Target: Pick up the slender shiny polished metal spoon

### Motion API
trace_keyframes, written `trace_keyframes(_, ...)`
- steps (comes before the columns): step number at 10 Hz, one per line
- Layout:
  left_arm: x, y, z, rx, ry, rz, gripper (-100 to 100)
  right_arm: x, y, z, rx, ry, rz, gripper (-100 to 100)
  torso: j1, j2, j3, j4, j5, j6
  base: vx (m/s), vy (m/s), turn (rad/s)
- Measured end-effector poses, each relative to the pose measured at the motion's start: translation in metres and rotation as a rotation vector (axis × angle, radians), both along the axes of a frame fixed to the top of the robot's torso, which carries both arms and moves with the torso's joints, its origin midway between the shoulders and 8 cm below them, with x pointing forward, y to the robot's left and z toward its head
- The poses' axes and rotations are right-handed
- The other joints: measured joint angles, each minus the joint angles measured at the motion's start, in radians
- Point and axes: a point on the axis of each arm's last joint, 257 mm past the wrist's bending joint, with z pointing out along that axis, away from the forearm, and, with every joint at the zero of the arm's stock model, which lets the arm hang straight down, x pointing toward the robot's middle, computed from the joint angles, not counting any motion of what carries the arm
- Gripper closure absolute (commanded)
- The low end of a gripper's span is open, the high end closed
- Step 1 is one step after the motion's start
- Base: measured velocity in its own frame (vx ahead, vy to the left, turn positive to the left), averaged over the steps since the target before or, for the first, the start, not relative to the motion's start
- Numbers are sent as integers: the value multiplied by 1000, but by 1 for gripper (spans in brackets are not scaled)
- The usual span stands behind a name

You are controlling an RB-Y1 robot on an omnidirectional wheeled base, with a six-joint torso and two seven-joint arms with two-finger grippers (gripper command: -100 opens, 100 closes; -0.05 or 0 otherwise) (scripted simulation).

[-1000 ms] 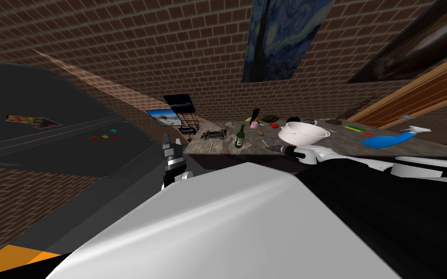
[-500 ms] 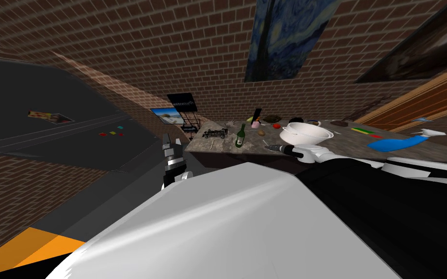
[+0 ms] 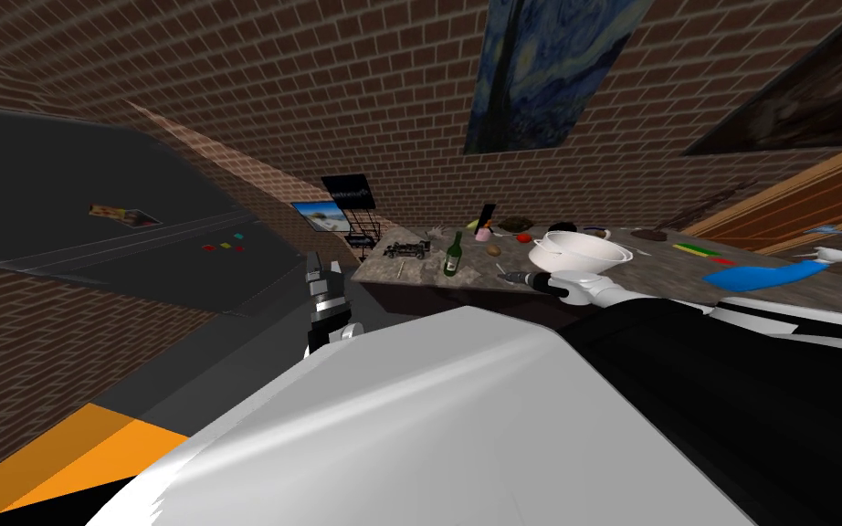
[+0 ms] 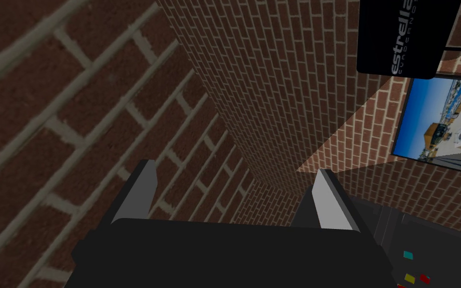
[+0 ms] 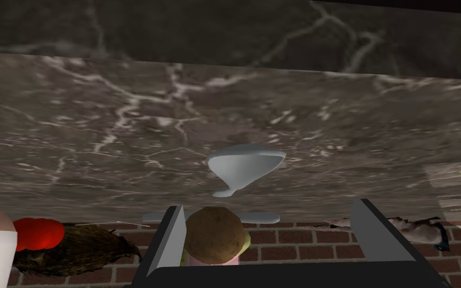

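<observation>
Reaching across the marble tabletop (image 5: 124,100), your right end effector (image 5: 269,206) hovers released, the one grey spoon (image 5: 244,167) lying flat just beyond it, by the near edge. Come down carelessly and it may scrape stone or skid off the thin spoon, knocking the one brown round thing (image 5: 214,235) beyond. One green bottle (image 3: 452,256) and one white bowl (image 3: 579,256) stand close. Your left end effector (image 4: 234,200), released, hangs at left.

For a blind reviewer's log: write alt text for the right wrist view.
Open right gripper faces a pale grey spoon-shaped piece lying on a veined brown-grey marble tabletop. A round brown potato-like lump sits near one finger, a red object further off.
</observation>
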Motion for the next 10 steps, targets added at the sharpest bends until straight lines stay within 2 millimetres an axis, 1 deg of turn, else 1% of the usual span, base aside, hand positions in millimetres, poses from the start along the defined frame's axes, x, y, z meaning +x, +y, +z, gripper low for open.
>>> trace_keyframes(1,0,0,0,0,0,0,0,0,0,-1,1,4,-2,-100,0,-1,-1,0,0,0,-4,-5,-19)
trace_keyframes(2,0,0,0,0,0,0,0,-1,-1,-2,-3,12,-2,-100,0,-3,-2,-1,0,0,-57,-15,143)
trace_keyframes(3,0,0,0,0,0,0,0,5,-1,-1,3,1,-10,-100,0,-1,-1,0,0,-1,-66,-25,96)
trace_keyframes(4,0,0,0,0,0,0,0,8,-2,-1,8,-3,-18,-100,-1,0,0,0,0,0,-30,-12,-12)
trace_keyframes(6,0,0,0,0,0,0,0,5,-4,-4,5,9,-22,-100,1,-3,-2,-1,0,0,-4,0,-9)
trace_keyframes(7,0,0,0,0,0,0,0,4,-4,-5,-2,16,-18,-100,1,-4,-2,-1,0,0,-57,-8,142)
trace_keyframes(9,0,0,0,0,0,0,0,12,-5,-4,6,3,-34,-100,0,-1,0,0,0,0,-49,-11,47)
trace_keyframes(10,0,0,0,0,0,0,0,11,-6,-5,6,7,-38,-100,0,-1,-1,0,0,1,-12,-9,-24)
